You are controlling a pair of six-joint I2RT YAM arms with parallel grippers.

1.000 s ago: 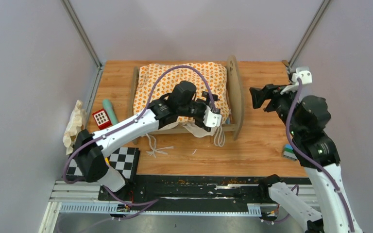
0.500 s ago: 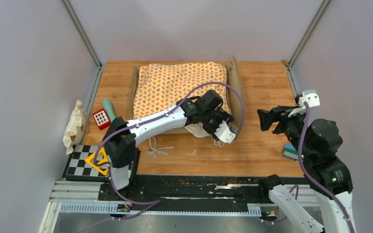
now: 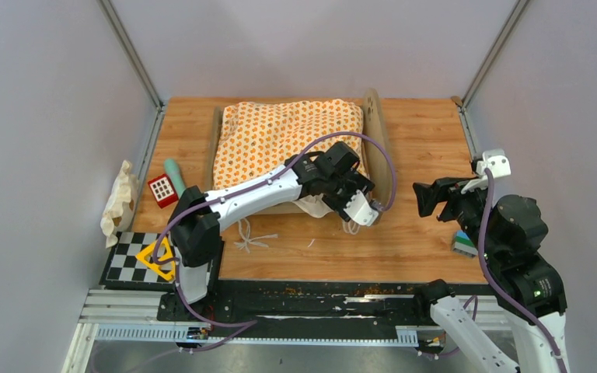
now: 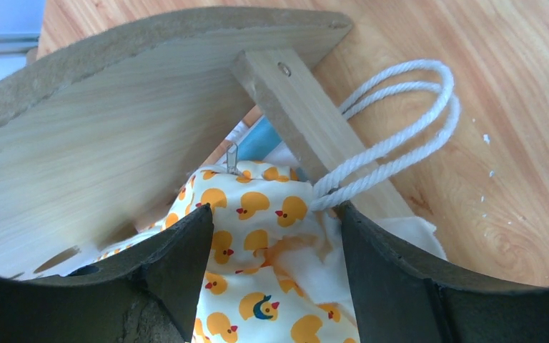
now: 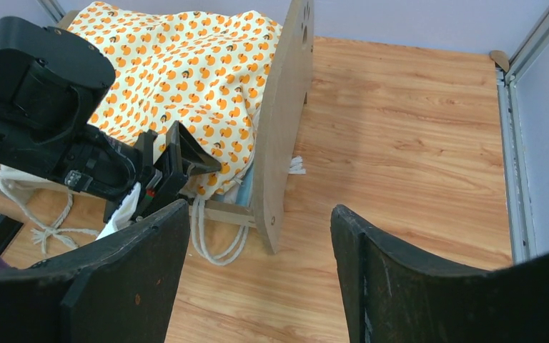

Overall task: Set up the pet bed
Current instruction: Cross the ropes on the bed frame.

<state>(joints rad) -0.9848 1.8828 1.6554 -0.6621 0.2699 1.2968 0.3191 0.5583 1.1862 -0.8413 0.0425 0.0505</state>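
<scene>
Tucking the duck-print cushion (image 3: 280,140) into the pet bed (image 3: 374,148) on the tabletop (image 3: 424,124). Straddles its near corner with the left claw (image 4: 275,236), part-spread; cannot tell if gripping. Holds the right claw (image 5: 257,236) wide, empty, alongside. Likely calls next for easing corner and tie loop (image 4: 393,143) inside the rail (image 4: 314,121).

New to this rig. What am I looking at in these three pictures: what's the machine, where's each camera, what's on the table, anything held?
Two robot arms are bolted at the near edge of a wooden table. The wide picture looks down from above and behind them; the other two come from a camera on each wrist. On the table: a wooden pet bed with a duck-print cushion on it, plus a small red block. The left pincer straddles the cushion's corner; whether it is squeezing is unclear. The right pincer hangs open and empty.
</scene>
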